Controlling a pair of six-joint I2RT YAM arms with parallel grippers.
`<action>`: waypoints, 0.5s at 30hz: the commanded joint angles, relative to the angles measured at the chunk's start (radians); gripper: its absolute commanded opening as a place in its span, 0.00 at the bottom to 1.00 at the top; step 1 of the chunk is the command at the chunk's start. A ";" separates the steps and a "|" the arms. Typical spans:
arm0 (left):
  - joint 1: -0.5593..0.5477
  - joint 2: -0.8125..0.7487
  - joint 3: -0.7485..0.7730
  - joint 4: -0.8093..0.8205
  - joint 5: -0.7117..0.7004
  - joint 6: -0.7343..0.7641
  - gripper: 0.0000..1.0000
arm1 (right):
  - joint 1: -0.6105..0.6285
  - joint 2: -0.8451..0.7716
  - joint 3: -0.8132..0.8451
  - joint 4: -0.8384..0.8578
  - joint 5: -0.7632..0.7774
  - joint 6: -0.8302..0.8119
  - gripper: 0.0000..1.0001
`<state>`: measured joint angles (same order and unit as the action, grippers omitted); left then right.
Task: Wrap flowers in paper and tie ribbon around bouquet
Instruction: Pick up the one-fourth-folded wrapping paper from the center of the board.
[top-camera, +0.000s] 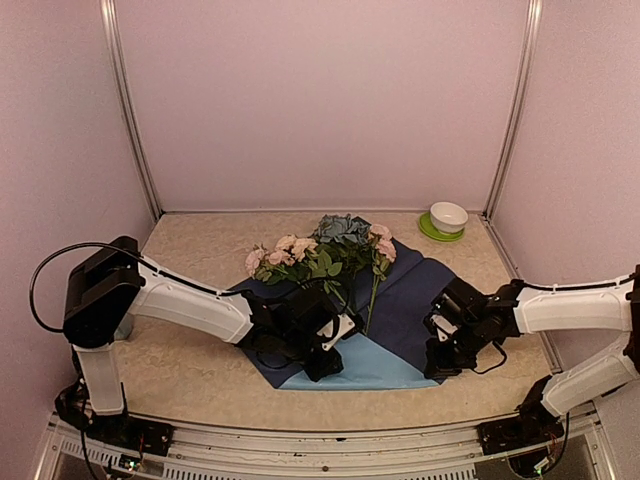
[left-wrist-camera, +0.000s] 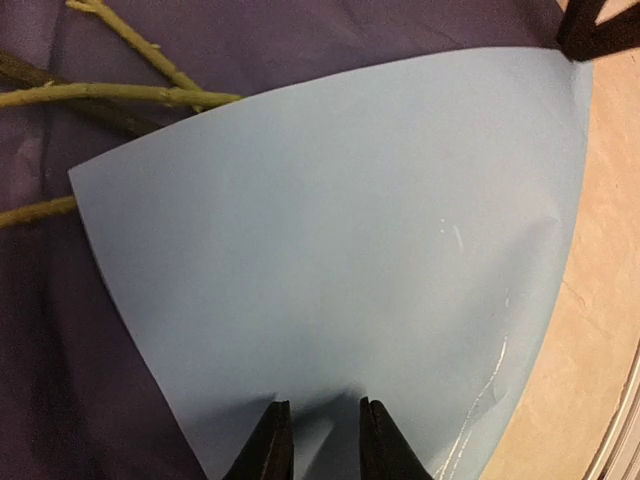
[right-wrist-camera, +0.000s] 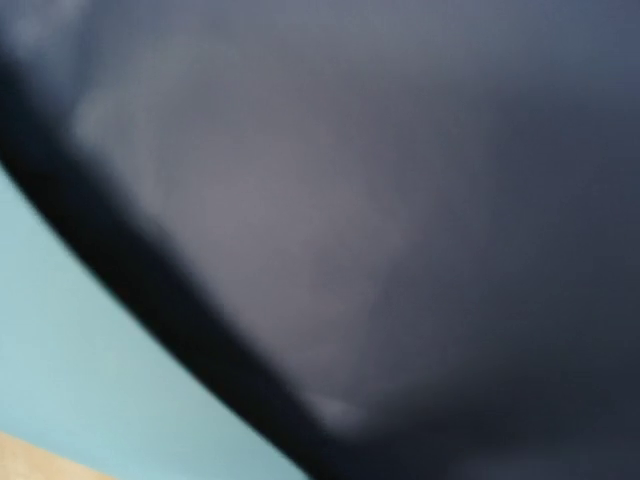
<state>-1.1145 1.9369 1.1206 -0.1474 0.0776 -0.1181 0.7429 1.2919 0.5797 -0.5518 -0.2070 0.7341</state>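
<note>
While going from the left, find the left gripper (left-wrist-camera: 320, 425) low on the paper (top-camera: 410, 290), at the near fold, jaws spread a little, with the light blue flap showing between them. Next, see the flowers (top-camera: 320, 255) lying on the dark blue side, pink and blue-grey heads far, green stems (left-wrist-camera: 110, 95) pointing near and reaching the flap's edge. Then spot the right gripper (top-camera: 442, 365), pressed together, tips down on the paper's right edge. Past it, in the far right corner, note a white bowl (top-camera: 449, 216) on a green plate (top-camera: 432, 232).
</note>
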 joint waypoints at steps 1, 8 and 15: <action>-0.012 0.021 -0.038 -0.004 0.048 0.056 0.24 | 0.066 0.034 0.135 -0.183 0.160 0.083 0.06; 0.005 -0.012 -0.117 0.035 0.059 0.073 0.24 | 0.206 0.064 0.247 -0.359 0.243 0.346 0.81; 0.010 -0.019 -0.162 0.083 0.102 0.101 0.24 | 0.211 0.012 0.150 -0.338 0.178 0.615 1.00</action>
<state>-1.1088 1.9121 1.0130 0.0040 0.1352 -0.0425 0.9489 1.3323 0.7837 -0.8505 -0.0181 1.1362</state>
